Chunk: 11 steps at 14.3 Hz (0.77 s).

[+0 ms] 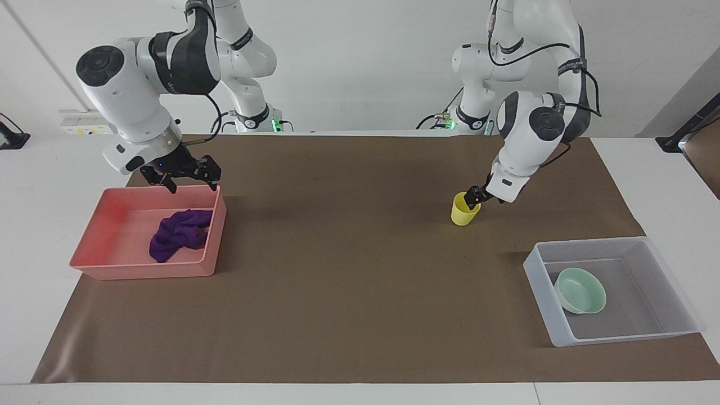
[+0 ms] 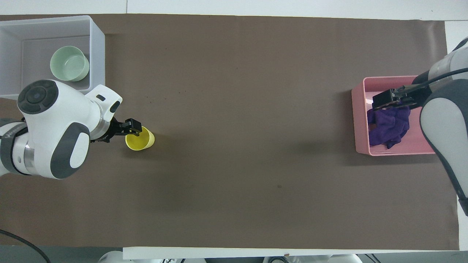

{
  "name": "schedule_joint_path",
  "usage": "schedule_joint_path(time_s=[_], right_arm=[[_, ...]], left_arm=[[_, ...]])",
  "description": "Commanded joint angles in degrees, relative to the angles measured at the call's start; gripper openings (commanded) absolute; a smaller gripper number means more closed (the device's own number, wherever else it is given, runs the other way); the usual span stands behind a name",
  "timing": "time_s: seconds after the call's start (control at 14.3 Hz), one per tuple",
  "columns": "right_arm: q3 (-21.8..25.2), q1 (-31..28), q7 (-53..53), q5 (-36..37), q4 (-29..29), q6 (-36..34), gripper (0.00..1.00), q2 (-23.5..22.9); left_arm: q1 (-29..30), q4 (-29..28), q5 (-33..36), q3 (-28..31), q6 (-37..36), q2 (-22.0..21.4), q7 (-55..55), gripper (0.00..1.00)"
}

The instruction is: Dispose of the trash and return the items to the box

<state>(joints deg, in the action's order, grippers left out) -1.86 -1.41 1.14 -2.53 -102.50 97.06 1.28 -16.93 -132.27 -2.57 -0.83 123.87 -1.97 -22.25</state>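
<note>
The purple rag (image 1: 177, 236) (image 2: 387, 126) lies bunched in the pink tray (image 1: 146, 270) (image 2: 360, 120). My right gripper (image 1: 191, 179) (image 2: 390, 100) is open and empty in the air, over the rag and the tray's side toward the middle of the table. The mint-green bowl (image 1: 580, 289) (image 2: 69, 68) sits upright in the translucent box (image 1: 585, 243) (image 2: 97, 54). The yellow cup (image 1: 464, 212) (image 2: 140, 140) stands upright on the brown mat. My left gripper (image 1: 475, 197) (image 2: 131, 128) is open at the cup's rim, on its side toward the left arm's end of the table.
A brown mat (image 1: 349, 281) (image 2: 256, 146) covers the table. The box is at the left arm's end and the pink tray at the right arm's end, with open mat between them. White table shows around the mat's edges.
</note>
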Motion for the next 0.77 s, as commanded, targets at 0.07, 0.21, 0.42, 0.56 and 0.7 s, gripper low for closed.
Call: schedule_joint_path(time_s=[0.07,0.21,0.42,0.56,0.7], right_arm=[[-0.2,-0.5,-0.9,-1.0,7.6,-8.5,0.99,-0.5],[0.3,-1.1,-0.4,-0.5,11.1,-12.3,0.99,-0.2],[2.4,-1.9,2.4,-0.5,13.1,-16.5,1.0,0.2],[2.5,-3.9,3.2,-0.5,12.4,-16.4,1.0,0.7],[2.4,-5.5,4.9,-0.5,11.5,-15.8,1.0,0.9]], left_arm=[[-1.0,-4.7,1.0,0.9,3.3,-3.0,-1.8,0.03],[-0.8,-4.6,1.0,0.9,3.3,-3.0,-1.9,0.0],[-0.4,-2.6,1.0,0.9,2.6,-2.3,-2.2,0.0],[-0.2,3.8,0.9,0.9,0.1,-0.4,-4.4,0.0],[1.1,13.6,0.5,1.2,-6.4,2.0,-5.0,0.0]])
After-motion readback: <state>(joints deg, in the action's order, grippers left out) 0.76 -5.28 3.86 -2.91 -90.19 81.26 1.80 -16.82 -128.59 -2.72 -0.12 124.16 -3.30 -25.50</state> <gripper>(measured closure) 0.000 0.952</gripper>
